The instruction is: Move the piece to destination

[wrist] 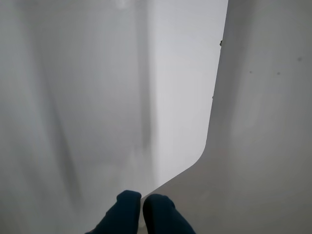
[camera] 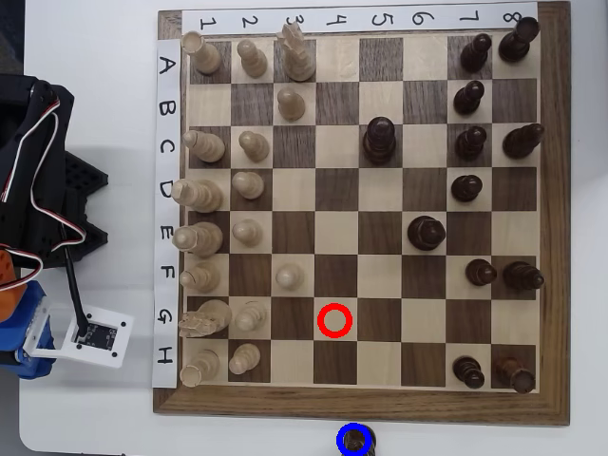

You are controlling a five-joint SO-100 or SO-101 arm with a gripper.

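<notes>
In the overhead view a small dark brown pawn (camera: pixel 356 441) stands inside the blue ring (camera: pixel 340 446) on the white table just below the board's bottom edge; the frame's lower edge cuts it off. My arm (camera: pixel 38 190) is folded at the left of the board, far from the pawn. In the wrist view my gripper (wrist: pixel 142 207) shows as two dark blue fingertips (wrist: pixel 124 209) pressed together with nothing between them, over the table's rounded corner. The pawn and ring do not show there.
The chessboard (camera: pixel 361 404) holds pale pieces in its left columns and dark pieces at its right, with a red ring (camera: pixel 333 321) on a light square. A white camera board (camera: pixel 95 334) and cables lie left of the board. The table edge (wrist: pixel 214 112) runs close to the gripper.
</notes>
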